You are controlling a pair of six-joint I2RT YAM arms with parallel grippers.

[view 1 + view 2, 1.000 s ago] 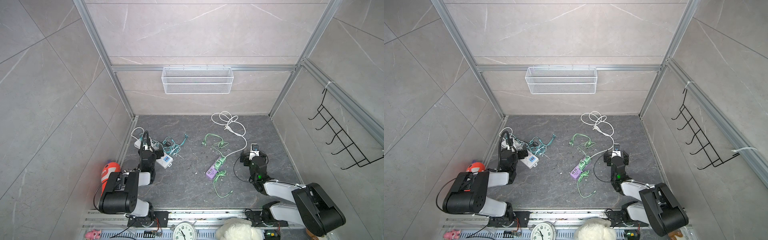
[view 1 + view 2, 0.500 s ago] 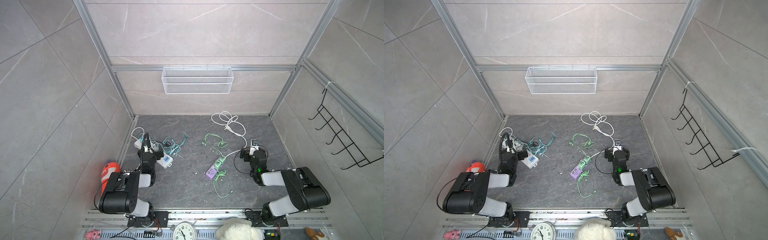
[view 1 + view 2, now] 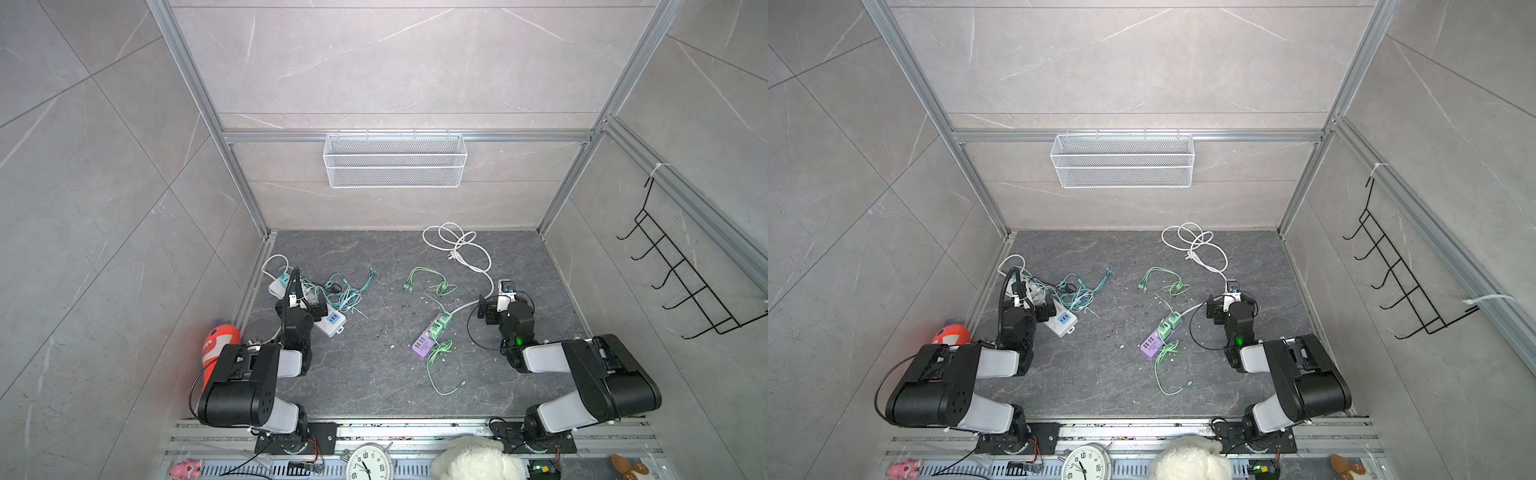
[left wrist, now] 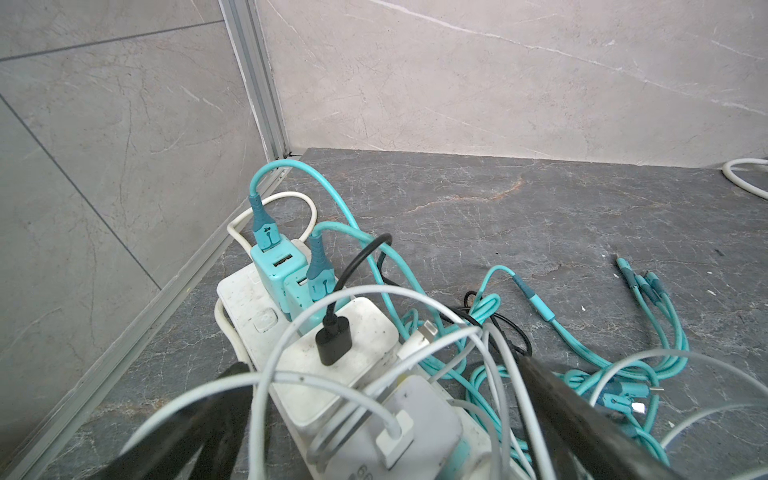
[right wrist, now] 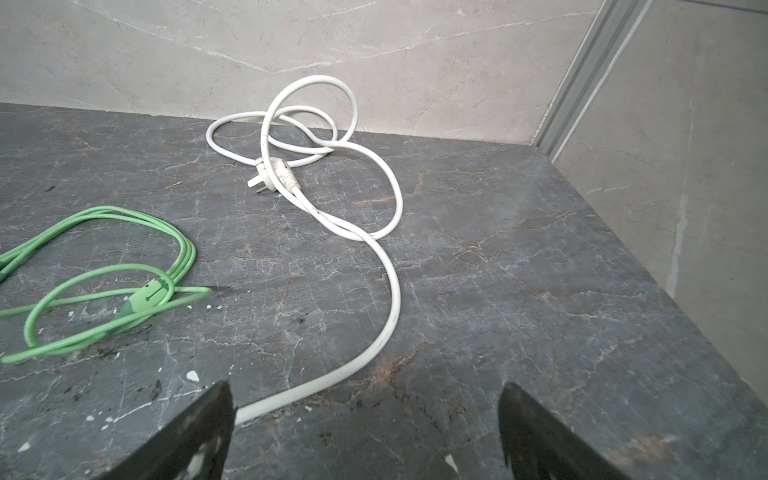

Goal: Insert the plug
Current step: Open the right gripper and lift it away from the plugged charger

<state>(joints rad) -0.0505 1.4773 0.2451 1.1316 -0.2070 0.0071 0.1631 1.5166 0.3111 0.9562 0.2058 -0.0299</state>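
Reaching stage, by judgement: nothing picked up, nothing inserted yet.

As for the right gripper [image 5: 365, 388]: released, jaws spread wide and empty, low over the surface [image 3: 374, 386] at about 3 o'clock in both top views. Between those jaws, close against one finger, a stretch of the white cord [image 5: 390, 291]; touching or just clear, impossible to say.

Task's thing, taken to be the white plug [image 5: 270, 176]: loose on the surface at about 1 o'clock, near the back wall, pins bare, amid loops of its own cord. From the right gripper, off toward 11 o'clock and apart. At the cord's other end, the purple power strip [image 3: 424, 343] near the centre, with green chargers [image 3: 440, 323] seated in it and green cable [image 5: 104, 291] strewn around.

As for the left gripper [image 4: 382, 365]: likewise released, holding nothing, jaws either side of the white power strip [image 4: 243, 297] at 9 o'clock. Crowded there: teal chargers [image 4: 276, 266], a black plug [image 4: 332, 340], pale leads [image 4: 376, 288] draped over the lot.

Next, as a judgement: carry the right gripper toward 11 o'clock along the cord, settle over the plug's body rather than the pins or loops, then clamp. After that, haul across toward 9 o'clock with slack trailing. Free socket on the white power strip not made out under the tangle; likely worth steadying that strip with the left gripper before pressing in. Intended socket not settled by these views.
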